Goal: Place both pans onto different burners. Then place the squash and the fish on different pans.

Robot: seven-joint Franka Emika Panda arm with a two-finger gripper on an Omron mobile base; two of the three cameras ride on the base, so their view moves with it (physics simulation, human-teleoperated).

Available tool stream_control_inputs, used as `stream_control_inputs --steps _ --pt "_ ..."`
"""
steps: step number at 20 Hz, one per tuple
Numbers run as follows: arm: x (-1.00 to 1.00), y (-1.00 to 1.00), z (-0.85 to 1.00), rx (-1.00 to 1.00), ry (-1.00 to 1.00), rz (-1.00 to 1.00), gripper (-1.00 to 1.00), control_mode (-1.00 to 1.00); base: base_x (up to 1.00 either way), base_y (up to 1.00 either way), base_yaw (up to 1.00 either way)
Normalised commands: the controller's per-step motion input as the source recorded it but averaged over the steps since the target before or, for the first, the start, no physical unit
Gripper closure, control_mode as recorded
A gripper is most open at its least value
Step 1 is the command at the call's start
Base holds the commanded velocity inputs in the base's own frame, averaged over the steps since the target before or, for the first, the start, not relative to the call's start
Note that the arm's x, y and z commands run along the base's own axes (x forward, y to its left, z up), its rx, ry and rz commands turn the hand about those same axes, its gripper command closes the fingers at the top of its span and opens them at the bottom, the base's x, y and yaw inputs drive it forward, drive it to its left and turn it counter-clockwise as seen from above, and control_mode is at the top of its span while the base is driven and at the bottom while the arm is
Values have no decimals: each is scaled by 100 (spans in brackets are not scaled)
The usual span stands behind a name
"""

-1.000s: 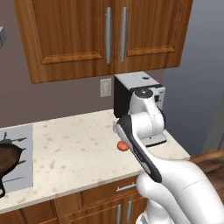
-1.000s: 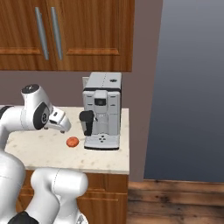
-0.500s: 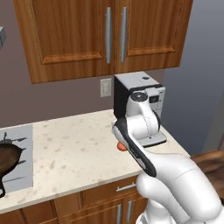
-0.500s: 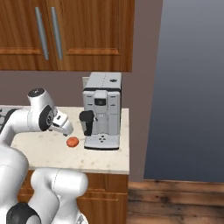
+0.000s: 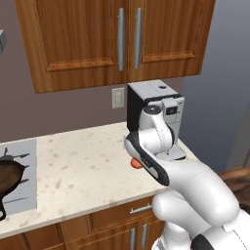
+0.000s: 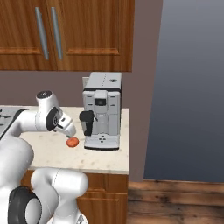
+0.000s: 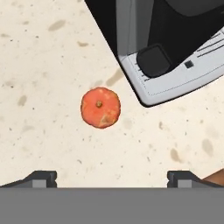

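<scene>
The squash (image 7: 100, 107), a small orange-red ball, lies on the speckled counter just left of the coffee machine's base. It also shows in the base views as the squash (image 5: 136, 164) and the squash (image 6: 72, 141). My gripper (image 7: 112, 178) hangs above it, open, its two fingertips (image 7: 41, 177) spread wide with nothing between them. The rusty skillet (image 5: 10, 176) rests on the silver cooktop (image 5: 22, 200) at the far left, cut off by the frame edge, with a wire grate (image 5: 14, 157) beside it. The dark grey pan and the fish are out of view.
A grey and black coffee machine (image 6: 103, 111) stands at the counter's right end, close beside the squash, and its drip tray (image 7: 175, 74) juts into the hand view. Wooden wall cabinets (image 5: 117, 39) hang overhead. The counter ends right of the machine.
The arm has reached further right toward the coffee machine, bringing the hand over the squash. The squash has not moved.
</scene>
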Motion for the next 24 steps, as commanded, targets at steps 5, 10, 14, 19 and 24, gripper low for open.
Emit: stream_control_inputs --steps 5,10,14,19,24 --pt "21 0 -19 0 0 -5 -100 -100 0 0 0" --pt "19 0 -23 1 2 -6 -100 -100 0 0 0" --pt "14 0 -23 0 2 -5 -100 -100 0 0 0" --pt "12 0 -18 0 1 -4 -100 -100 0 0 0" --pt "17 0 -19 0 3 -4 -100 -100 0 0 0"
